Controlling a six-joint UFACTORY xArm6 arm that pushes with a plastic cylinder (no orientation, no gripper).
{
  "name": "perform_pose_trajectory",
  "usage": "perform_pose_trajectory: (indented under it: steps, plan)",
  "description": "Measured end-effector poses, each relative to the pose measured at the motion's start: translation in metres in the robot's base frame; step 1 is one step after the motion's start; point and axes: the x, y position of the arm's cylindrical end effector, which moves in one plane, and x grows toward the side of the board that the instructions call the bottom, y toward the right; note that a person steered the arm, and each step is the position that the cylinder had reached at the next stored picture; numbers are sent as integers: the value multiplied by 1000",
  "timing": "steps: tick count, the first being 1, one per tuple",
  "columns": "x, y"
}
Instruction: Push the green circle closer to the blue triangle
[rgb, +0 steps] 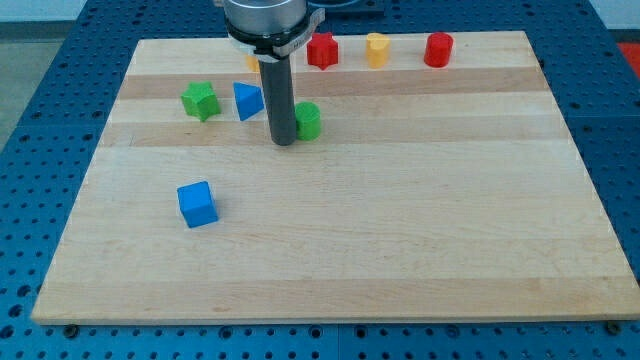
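Note:
The green circle stands on the wooden board in the upper middle of the view. The blue triangle stands a short way to its left and slightly higher. My tip is down on the board right between them, touching or almost touching the green circle's left side. The rod hides part of the green circle's left edge.
A green star sits left of the blue triangle. A blue cube lies lower left. A red star, a yellow block and a red cylinder line the top edge. An orange block peeks out behind the arm.

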Motion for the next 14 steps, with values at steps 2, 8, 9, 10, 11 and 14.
perform_pose_trajectory:
  steps: [2, 8, 9, 10, 11, 14]
  plan:
    - [21, 27]
    - [-21, 65]
    - [-20, 49]
    - [-2, 43]
    - [-5, 40]
    - [-24, 26]
